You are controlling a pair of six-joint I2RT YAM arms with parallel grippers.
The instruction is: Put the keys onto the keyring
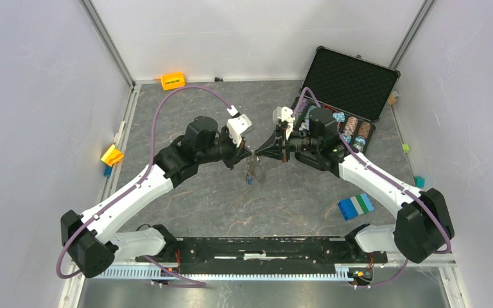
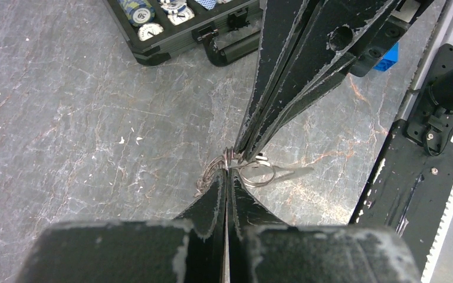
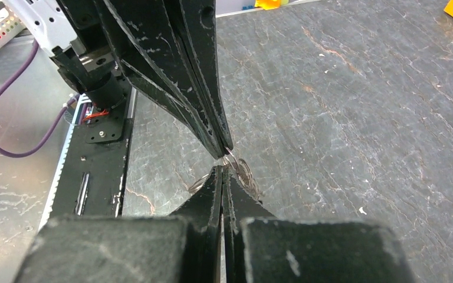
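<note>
My two grippers meet tip to tip above the middle of the table. The left gripper point(image 1: 249, 153) point(image 2: 229, 171) is shut, and thin wire loops of the keyring point(image 2: 257, 175) stick out on both sides of its tips. The right gripper point(image 1: 260, 154) point(image 3: 222, 168) is shut too, pinching the same cluster of rings point(image 3: 246, 172). A small dark bunch point(image 1: 254, 172) dangles below the fingertips. A flat grey blade point(image 2: 294, 171), apparently a key, juts from one ring. A small blue piece shows at the bottom of the bunch.
An open black case point(image 1: 353, 80) with poker chips point(image 1: 353, 130) stands at the back right, close behind the right arm. An orange block point(image 1: 172, 81) lies at the back wall, a yellow block point(image 1: 112, 155) at the left edge, and a blue-green-white block point(image 1: 355, 206) near the right base.
</note>
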